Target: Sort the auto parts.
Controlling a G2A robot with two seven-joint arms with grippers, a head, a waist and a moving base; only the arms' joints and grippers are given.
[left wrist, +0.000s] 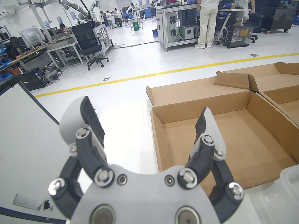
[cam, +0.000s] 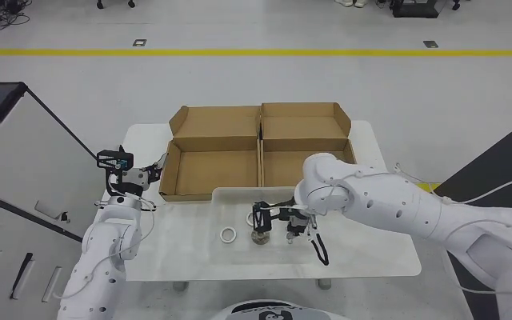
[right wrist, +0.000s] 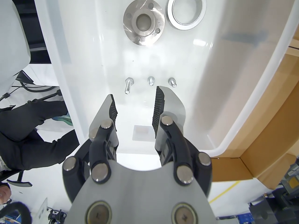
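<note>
No text, number or brand can be read. A pale rectangular label (right wrist: 140, 131) on the floor of the white tray (right wrist: 105, 47) is too faint, and the blue placards (left wrist: 59, 19) in the room behind are too small. The only marking is a yellow floor line (cam: 256, 52), at 12 o'clock from the table (cam: 376, 256).

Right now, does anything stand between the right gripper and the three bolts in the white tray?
Nothing visible does. The right gripper hangs open above the white tray, and only bare tray floor lies between its fingertips and the three bolts. The flange and the ring lie beyond the bolts, not in the path.
</note>
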